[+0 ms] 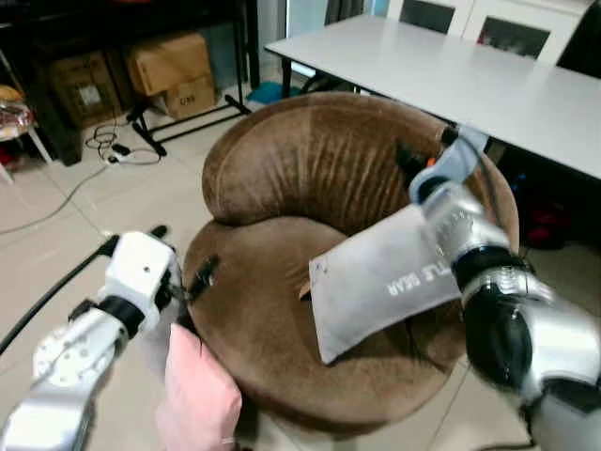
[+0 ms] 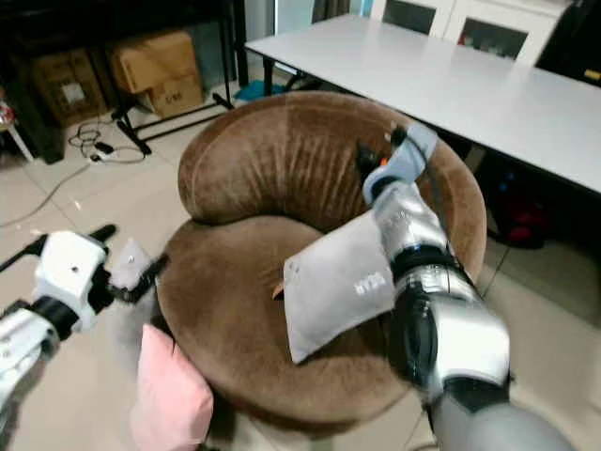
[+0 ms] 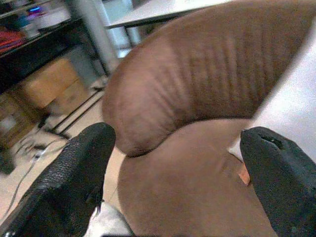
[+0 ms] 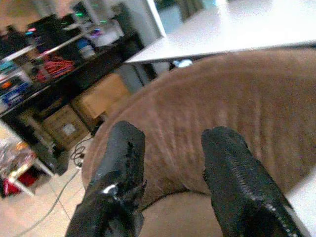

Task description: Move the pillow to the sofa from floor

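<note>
Pillow [image 1: 380, 282], flat grey fabric, on ribbed round sofa [image 1: 282, 169]

Brown ribbed sofa [image 1: 310, 178] at centre; pale grey pillow [image 1: 380, 282] with white lettering on it; pink pillow [image 2: 169, 395] lower left; white tabletop [image 1: 451, 75] upper right; black fingers [image 3: 74, 177].

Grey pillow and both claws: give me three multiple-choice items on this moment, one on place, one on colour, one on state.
1. Where does the grey pillow lie?
A. on the brown sofa seat
B. on the white table
C. on the floor

2. What colour is the pillow on the floor?
A. blue
B. pink
C. green

3. How are the left claw's fingers?
A. shut on the pillow
B. shut, empty
C. open

Answers: 1 A, it rests on the seat cushion; 2 B, pink beside the sofa; 3 C, a wide gap between the fingers.
</note>
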You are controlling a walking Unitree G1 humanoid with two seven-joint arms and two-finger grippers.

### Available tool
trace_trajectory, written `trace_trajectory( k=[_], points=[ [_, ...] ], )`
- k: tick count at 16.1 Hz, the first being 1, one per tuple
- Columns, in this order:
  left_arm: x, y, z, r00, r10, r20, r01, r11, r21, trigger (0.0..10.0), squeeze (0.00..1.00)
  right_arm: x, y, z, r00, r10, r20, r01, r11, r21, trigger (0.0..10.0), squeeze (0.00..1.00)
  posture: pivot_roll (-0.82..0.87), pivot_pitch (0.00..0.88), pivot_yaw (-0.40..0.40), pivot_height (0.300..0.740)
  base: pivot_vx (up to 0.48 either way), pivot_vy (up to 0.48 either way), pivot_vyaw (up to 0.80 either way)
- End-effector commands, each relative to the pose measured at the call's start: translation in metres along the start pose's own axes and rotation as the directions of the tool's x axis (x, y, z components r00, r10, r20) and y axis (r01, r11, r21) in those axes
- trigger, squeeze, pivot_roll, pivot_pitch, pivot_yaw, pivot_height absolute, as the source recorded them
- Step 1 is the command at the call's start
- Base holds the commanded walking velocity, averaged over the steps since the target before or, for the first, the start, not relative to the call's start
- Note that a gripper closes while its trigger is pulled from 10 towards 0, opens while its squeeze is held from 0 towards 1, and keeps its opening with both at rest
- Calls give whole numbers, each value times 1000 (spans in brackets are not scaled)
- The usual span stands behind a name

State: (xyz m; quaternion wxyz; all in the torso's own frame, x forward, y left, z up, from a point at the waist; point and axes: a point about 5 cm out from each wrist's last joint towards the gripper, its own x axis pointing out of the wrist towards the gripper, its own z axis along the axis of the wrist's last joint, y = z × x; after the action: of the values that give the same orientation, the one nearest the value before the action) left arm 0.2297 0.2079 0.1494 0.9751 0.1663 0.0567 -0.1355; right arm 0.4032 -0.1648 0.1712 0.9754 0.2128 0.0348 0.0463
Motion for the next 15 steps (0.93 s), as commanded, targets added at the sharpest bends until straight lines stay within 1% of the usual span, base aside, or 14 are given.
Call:
trace_trajectory(
  k=[1,2,3,4,5,6,7,8,9,10,12,15],
  points=[
    [0,2,-2,997,72,-23,-72,997,-12,10000,0,-8,3,-2,997,65,38,-64,997,-44,10000,957,-13,0,-41,740,0,0,0],
    [0,1,-4,995,99,-24,-100,995,-15,10000,0,-16,3,-5,995,85,46,-82,995,-55,10000,153,-13,0,-41,740,0,0,0],
    [2,-1,-7,986,164,-33,-165,986,-33,10000,0,-44,5,-16,992,111,61,-104,988,-114,10000,0,-34,0,-30,740,0,0,0],
    [3,-2,-7,983,181,-32,-182,983,-34,10000,0,-55,7,-20,992,112,62,-103,985,-137,10000,0,-34,0,-30,740,0,0,0],
    [6,-4,-9,977,210,-38,-212,977,-33,10000,0,-78,7,-29,997,51,66,-35,972,-232,10000,0,-56,0,-20,740,0,0,0],
    [7,-5,-9,976,214,-39,-216,976,-34,10000,0,-84,6,-32,997,35,67,-15,962,-273,10000,0,-56,0,-20,740,-255,0,0],
    [8,-5,-7,975,219,-30,-220,975,-39,10000,0,-94,7,-39,998,18,58,1,950,-313,10000,0,-71,0,-12,740,-326,0,0],
    [9,-6,-6,975,220,-19,-221,974,-41,10000,0,-101,7,-43,999,8,45,8,942,-335,10000,0,-77,0,-8,740,-334,0,0],
    [11,-8,-4,975,222,-6,-222,974,-40,10000,0,-111,7,-48,1000,-5,11,9,924,-383,10000,0,-83,0,-3,740,-326,0,0],
    [11,-9,-4,974,225,-1,-225,974,-39,10000,0,-115,6,-49,1000,-17,-4,14,920,-391,10000,0,-83,0,-3,740,-300,0,0],
    [10,-10,-3,973,231,18,-230,972,-44,10000,0,-120,7,-51,999,-6,-36,-11,892,-453,10000,0,-78,0,-10,740,-137,0,0],
    [6,-8,-4,961,275,17,-274,961,-39,10000,0,-120,4,-51,998,-5,-69,-28,880,-474,10000,0,-67,0,-22,740,0,0,0]
  ],
)
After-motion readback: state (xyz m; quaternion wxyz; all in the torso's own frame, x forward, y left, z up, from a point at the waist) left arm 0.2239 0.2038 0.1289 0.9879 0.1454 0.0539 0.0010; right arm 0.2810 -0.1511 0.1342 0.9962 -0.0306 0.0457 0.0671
